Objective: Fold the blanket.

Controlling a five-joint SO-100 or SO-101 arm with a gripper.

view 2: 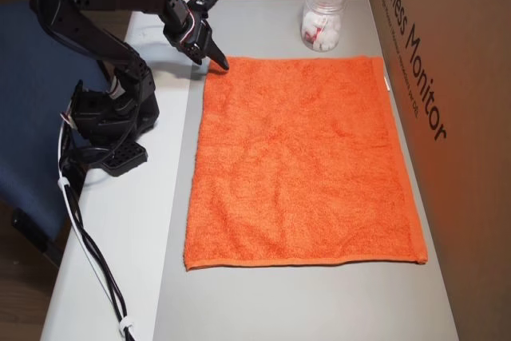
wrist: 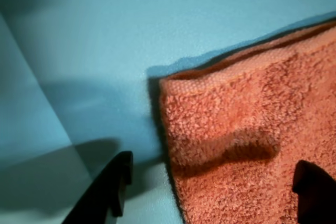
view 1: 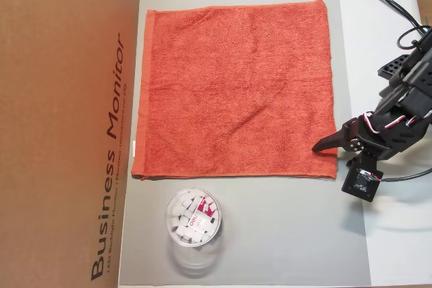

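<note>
- Brown cardboard box [view 1: 67, 126], printed "Business Monitor", flanks the mat at left in an overhead view.
- Orange-red terry-cloth blanket [view 1: 236, 92], square, hemmed, lies flat and folded in half on grey mat [view 1: 283, 234].
- Clear plastic jar [view 1: 192, 224] stands just near of it.
- Black two-finger gripper [wrist: 212, 182] at the blanket's corner, jaws parted astride the edge, holding nothing; risk: pinching only loose pile, corner slips.

The orange-red terry blanket [view 1: 236, 92] lies flat and folded in half, in two layers, its edges hemmed.

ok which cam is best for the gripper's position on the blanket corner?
Wrist view: the gripper is open, its fingers either side of the blanket corner edge. Both overhead views show the arm at that corner, jaw gap unclear.
</note>
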